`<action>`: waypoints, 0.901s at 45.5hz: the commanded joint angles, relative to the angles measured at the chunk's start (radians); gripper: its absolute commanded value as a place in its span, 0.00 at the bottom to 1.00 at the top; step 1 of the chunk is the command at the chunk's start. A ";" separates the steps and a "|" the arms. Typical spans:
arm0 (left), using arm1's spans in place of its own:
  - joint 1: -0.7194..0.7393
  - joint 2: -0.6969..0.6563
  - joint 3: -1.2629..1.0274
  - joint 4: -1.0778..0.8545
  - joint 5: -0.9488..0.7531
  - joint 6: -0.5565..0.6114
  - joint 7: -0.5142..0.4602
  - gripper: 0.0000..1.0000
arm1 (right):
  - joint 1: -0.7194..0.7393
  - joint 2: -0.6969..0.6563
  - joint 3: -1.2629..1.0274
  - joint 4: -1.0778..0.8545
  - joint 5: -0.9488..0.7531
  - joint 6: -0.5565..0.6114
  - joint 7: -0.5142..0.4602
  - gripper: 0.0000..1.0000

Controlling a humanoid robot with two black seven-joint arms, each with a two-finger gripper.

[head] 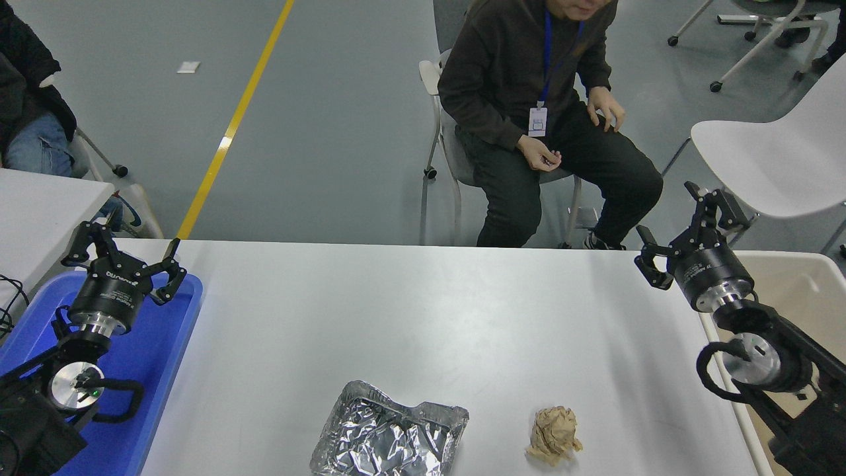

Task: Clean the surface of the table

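The table surface (pixel 410 311) is a wide white-grey top filling the lower picture. On its near edge lie a crumpled foil tray (pixel 390 433) and, to its right, a ball of brown paper (pixel 554 434). My right gripper (pixel 667 221) hangs open over the table's far right corner, well above and away from the paper ball, holding nothing. My left gripper (pixel 122 248) stays parked open at the lower left, over the blue tray (pixel 162 357).
A beige bin (pixel 803 297) stands at the table's right edge under my right arm. A smaller white table (pixel 39 205) shows at the left. A person (pixel 529 99) sits on a chair beyond the far edge, with a white chair (pixel 773 158) to the right.
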 commanded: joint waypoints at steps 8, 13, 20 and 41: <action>0.000 0.000 0.000 0.000 0.000 0.000 0.000 1.00 | 0.007 -0.174 -0.114 0.157 -0.072 -0.143 -0.190 1.00; 0.000 0.000 0.000 0.000 0.000 0.000 0.000 1.00 | 0.064 -0.285 -0.228 0.174 -0.067 -0.088 -0.203 1.00; 0.000 0.000 0.000 0.000 0.000 0.000 0.000 1.00 | 0.196 -0.418 -0.416 0.174 -0.067 0.087 -0.194 1.00; 0.000 0.000 0.000 0.000 0.000 0.000 0.000 1.00 | 0.353 -0.547 -0.559 0.315 -0.153 0.345 -0.202 1.00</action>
